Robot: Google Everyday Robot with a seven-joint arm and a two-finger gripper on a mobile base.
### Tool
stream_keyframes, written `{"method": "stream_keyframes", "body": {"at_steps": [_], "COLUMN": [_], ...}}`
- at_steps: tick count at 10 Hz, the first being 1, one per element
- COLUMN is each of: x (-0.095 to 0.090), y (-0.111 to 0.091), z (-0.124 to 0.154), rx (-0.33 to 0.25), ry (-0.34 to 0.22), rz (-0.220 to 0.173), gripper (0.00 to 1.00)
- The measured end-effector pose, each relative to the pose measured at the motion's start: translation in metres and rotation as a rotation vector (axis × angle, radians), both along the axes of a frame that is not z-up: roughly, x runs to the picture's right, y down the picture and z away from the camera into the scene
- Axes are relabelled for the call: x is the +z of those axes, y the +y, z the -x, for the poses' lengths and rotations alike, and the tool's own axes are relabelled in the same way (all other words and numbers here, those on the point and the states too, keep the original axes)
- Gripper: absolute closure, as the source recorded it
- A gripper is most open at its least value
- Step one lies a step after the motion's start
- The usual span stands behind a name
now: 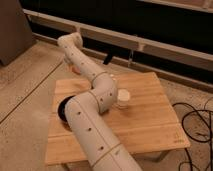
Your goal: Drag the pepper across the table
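My white arm reaches from the bottom of the camera view over the light wood table (145, 125) to its far left corner. The gripper (74, 67) hangs down from the wrist there, right at the table's far edge. A small orange-red bit shows by the gripper and may be the pepper (75, 69); most of it is hidden by the arm and the gripper.
A dark bowl (62, 111) sits at the left of the table, half hidden behind my arm. A small clear bottle with a white cap (122, 98) stands near the middle. Black cables (197, 120) lie on the floor to the right. A rail runs behind the table.
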State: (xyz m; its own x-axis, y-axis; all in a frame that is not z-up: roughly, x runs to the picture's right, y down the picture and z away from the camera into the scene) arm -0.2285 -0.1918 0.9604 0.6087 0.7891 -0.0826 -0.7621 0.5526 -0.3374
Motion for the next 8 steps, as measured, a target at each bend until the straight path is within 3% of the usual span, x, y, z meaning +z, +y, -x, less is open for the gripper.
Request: {"method": "stream_keyframes", "body": {"at_steps": [2,4,6,8], "x": [-0.023,-0.057,-0.089,-0.115], "y": [-0.020,-0.026,-0.018,0.009], "z": [0.016,0.047,0.083,0.110], "rx": [-0.003,-0.036,-0.107,-0.188], "ry": [-0.030,-0.078,-0.103,-0.102], "rz": [-0.038,-0.037,-0.038,-0.037], "gripper": [1.00,1.00,1.00,1.00]}}
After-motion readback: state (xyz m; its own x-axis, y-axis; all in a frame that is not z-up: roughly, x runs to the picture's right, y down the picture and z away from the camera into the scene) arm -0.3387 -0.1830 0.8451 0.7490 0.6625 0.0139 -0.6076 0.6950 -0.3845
